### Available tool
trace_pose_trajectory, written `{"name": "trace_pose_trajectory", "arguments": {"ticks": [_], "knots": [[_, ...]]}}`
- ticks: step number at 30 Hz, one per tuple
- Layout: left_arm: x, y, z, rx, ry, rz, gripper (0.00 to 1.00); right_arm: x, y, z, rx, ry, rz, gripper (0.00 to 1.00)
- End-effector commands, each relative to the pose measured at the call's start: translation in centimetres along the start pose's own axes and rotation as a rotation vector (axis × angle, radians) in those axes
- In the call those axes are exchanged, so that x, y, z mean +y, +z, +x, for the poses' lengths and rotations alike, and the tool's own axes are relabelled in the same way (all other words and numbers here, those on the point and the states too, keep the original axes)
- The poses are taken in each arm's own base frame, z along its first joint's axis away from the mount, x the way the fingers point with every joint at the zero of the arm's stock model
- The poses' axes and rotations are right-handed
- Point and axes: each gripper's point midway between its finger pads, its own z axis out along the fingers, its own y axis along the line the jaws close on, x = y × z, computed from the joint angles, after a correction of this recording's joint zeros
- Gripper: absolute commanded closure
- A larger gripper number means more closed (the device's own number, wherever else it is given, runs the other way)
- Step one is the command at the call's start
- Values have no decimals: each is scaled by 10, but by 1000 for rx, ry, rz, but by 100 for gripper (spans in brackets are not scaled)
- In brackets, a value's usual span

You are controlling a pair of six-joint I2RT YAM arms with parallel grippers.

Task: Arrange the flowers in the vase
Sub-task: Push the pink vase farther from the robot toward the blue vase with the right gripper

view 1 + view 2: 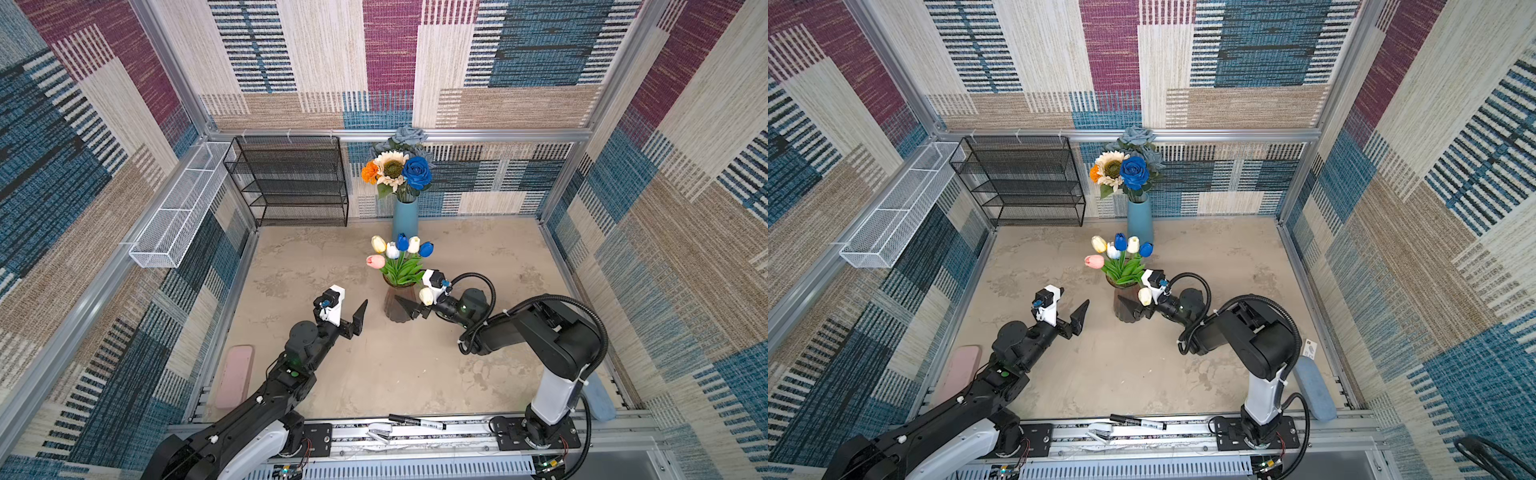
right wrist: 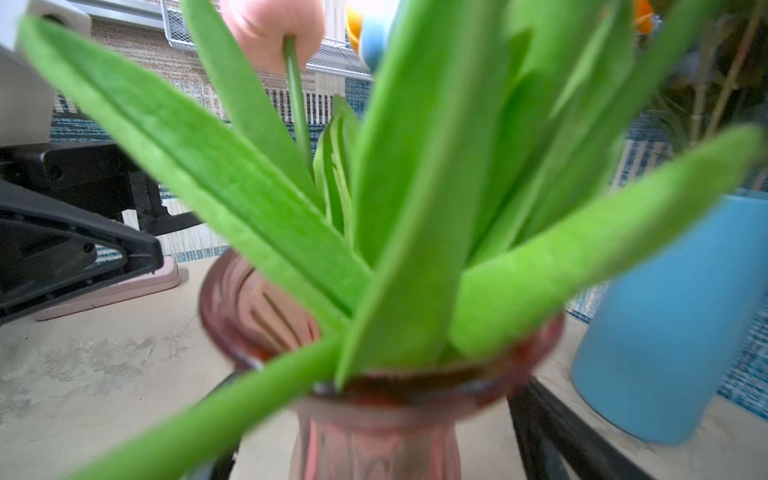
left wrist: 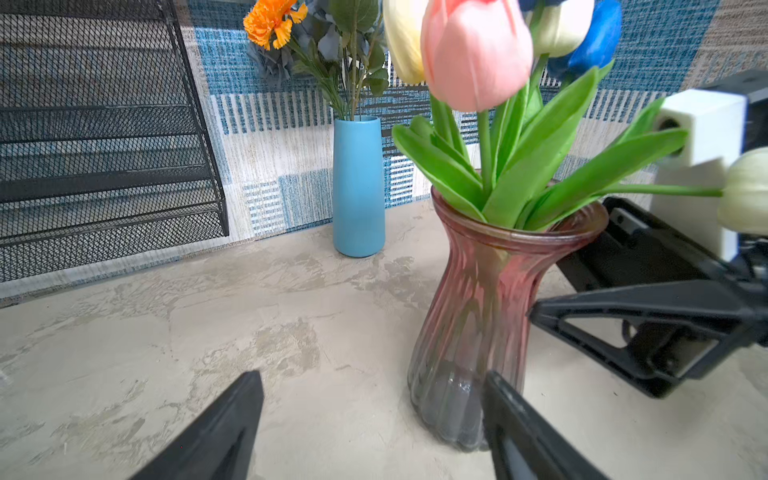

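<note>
The right pincer (image 1: 409, 306), spread wide, sits around the ribbed pink glass vase (image 1: 398, 311), pinching nothing. The left pincer (image 1: 356, 321) hangs nearby, spread too. The little tulips (image 1: 399, 253) are in the vase; one cream tulip (image 1: 426, 296) flops sideways. Tidying time, I think: next, close the right pincer on the vase.

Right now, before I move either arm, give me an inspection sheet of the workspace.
Surface: beige table, mottled.
Job's things: tulips stand in pink vase; one white tulip droops over its rim; blue vase behind holds sunflower, roses.
Clutter: marker on front rail; pink pad at left edge.
Grippers: left gripper open, empty, beside pink vase; right gripper open, jaws either side of it.
Cables: black hose loops over right arm.
Surroundings: black rack, white basket, patterned walls.
</note>
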Motion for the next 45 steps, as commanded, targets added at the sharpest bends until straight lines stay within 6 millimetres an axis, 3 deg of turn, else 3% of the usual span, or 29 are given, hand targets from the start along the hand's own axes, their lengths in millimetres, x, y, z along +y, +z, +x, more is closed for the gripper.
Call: {"name": "trace_pose_trajectory", "arguments": {"ticks": [1, 5, 8, 16, 23, 35, 41, 45], "knots": [[0, 1, -9, -28, 27, 2, 15, 2, 12, -9, -56, -27, -28, 0], [0, 0, -11, -31, 29, -1, 15, -5, 23, -7, -74, -22, -19, 0], [2, -1, -11, -31, 37, -13, 15, -9, 27, -5, -85, -22, -6, 6], [6, 0, -13, -31, 62, -34, 15, -12, 22, -10, -93, -43, 25, 36], [13, -1, -14, -42, 68, -73, 15, -24, 9, -16, -105, -45, 84, 52], [19, -2, -15, -56, 92, -110, 15, -99, -40, -27, -79, -153, 328, 70], [19, -3, -14, -53, 99, -111, 15, -165, -70, -30, -74, -214, 474, 71], [21, -1, -12, -49, 107, -121, 15, -221, -72, -23, -84, -230, 532, 71]]}}
